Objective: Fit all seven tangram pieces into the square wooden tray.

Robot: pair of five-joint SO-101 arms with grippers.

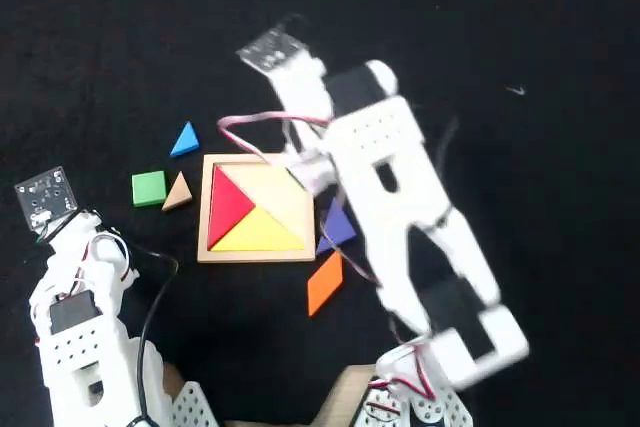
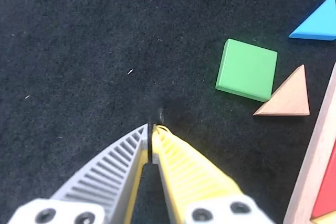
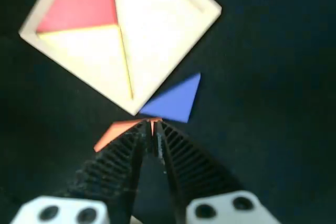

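I am holding my left end effector (image 2: 151, 129) clenched on nothing, low over bare desk (image 2: 79, 35), off to the side, probably so it is not crowding the tray. Just ahead of it the green square (image 2: 247, 69) and the tan triangle (image 2: 287, 98) are lying close together, nearly touching at a corner. The blue triangle (image 2: 317, 24) is sitting a little beyond them. All three are waiting outside the square wooden tray (image 1: 255, 256).

Inside the tray the red triangle (image 1: 228, 202) and the yellow triangle (image 1: 260, 232) are filling the left and lower parts, meeting along a diagonal seam. The upper right half is showing bare wood for the remaining five.

Against the tray's right corner the purple triangle (image 3: 176, 100) is resting on the desk, and the orange parallelogram (image 3: 113, 129) is lying near it. I am hanging my right end effector (image 3: 153, 124), also clenched and empty, over the tray's right edge. I judge it is lining up on one of these two next.
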